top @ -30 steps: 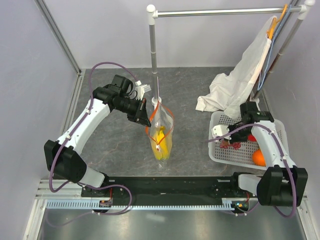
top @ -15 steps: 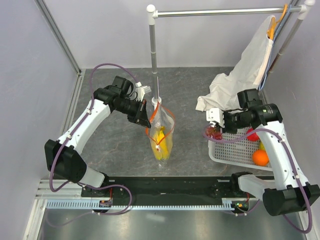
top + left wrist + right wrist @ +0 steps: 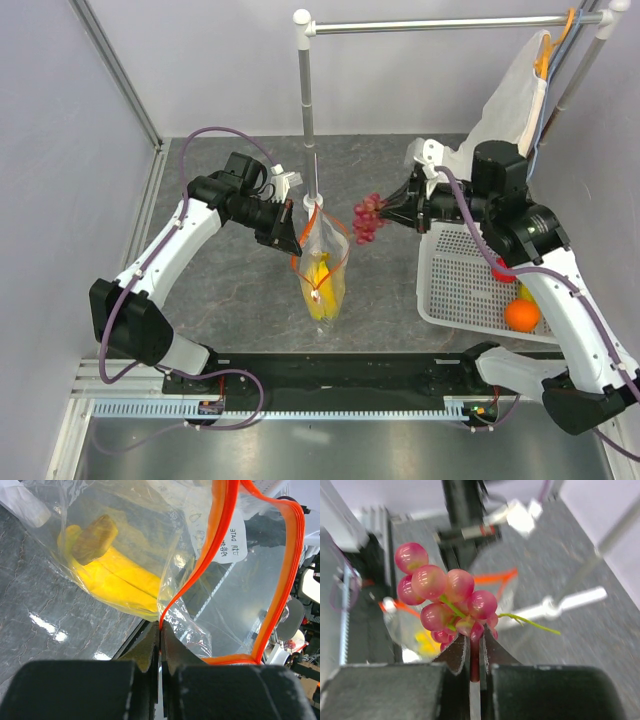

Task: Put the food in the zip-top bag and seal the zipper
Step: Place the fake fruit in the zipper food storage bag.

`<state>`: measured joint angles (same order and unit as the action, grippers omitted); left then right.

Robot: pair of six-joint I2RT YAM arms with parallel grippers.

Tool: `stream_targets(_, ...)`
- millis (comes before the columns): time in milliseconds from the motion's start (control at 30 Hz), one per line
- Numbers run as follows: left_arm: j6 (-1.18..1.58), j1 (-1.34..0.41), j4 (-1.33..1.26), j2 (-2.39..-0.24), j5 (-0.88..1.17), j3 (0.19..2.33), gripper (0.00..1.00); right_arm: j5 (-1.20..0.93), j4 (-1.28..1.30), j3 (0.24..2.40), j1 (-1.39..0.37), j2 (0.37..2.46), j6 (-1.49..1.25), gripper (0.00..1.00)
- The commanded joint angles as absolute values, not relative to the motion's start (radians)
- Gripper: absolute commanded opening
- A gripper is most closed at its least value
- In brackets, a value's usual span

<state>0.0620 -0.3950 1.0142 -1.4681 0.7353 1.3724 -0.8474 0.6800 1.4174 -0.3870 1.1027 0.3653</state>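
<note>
Jaws above grey table [image 3: 240, 290]; pale walls [image 3: 220, 70]

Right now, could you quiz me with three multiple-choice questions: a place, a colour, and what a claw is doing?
1. The yellow banana lies: A) inside the clear plastic zip-top bag; B) loose on the floor; C) in a claw.
2. The bag's zipper strip is: A) blue; B) orange-red; C) green.
3. The right gripper is: A) open, empty; B) shut on the bunch of pinkish-red grapes; C) shut on nothing.
Answers: 1 A, the banana shows through the plastic; 2 B, the left wrist view shows it; 3 B, the bunch sits clamped in it.
</note>
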Motion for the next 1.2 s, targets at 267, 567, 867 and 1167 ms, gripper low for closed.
stream_targets(267,0.071,-0.397,1.009,-1.459,0.752,1.425,0.02,-0.686,0.396,1.509,-0.736,1.264,0.115,0.0)
stream_targets(567,0.031,-0.397,1.098,-1.413,0.732,1.47,0.02,-0.451,0.492,1.416,-0.787,1.29,0.319,0.0)
stream_targets(867,0.032,-0.399,1.095,-1.428,0.756,1.459,0.02,-0.515,0.414,1.426,-0.805,1.302,0.261,0.07)
stream_targets(1167,0.043,-0.4,1.088,-1.427,0.755,1.479,0.02,-0.454,0.557,1.48,-0.859,1.341,0.344,0.78)
